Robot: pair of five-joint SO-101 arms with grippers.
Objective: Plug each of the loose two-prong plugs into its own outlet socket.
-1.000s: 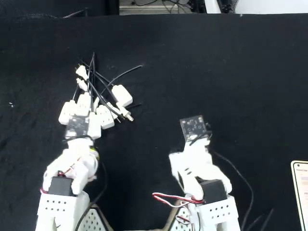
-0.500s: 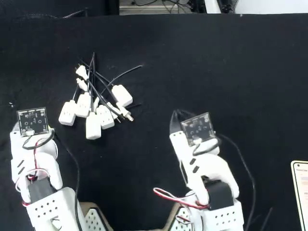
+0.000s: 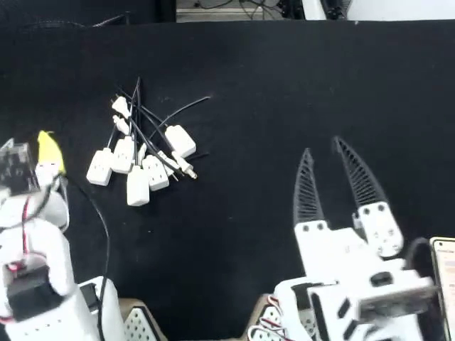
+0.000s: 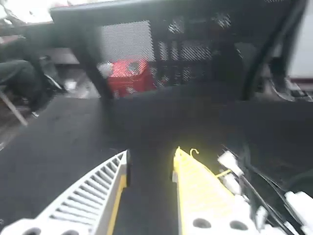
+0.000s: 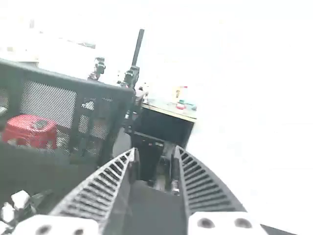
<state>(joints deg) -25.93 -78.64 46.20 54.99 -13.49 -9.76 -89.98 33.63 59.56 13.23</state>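
Note:
A heap of white two-prong plugs and outlet sockets [image 3: 138,160] on thin black cords lies on the black table, left of centre. My left gripper [image 4: 150,157] is raised at the table's left edge, open and empty; its yellow finger [image 3: 48,149] stands left of the heap. A few of the white plugs [image 4: 229,163] lie beside that finger. My right gripper [image 3: 321,146] is lifted near the front right, well apart from the heap, open with nothing between its ribbed fingers [image 5: 105,181]. Some white plugs [image 5: 17,200] lie far off in the right wrist view.
The black cloth table [image 3: 284,85] stretches bare behind and to the right of the heap. A phone with a lit white screen lies at the right edge. Beyond the table's far side stand a black mesh panel [image 4: 195,44] and a red box [image 4: 129,73].
The left arm has pulled back from over the heap and swung to the table's left edge. The right arm has risen and tilted up, so its open fingers now show from above.

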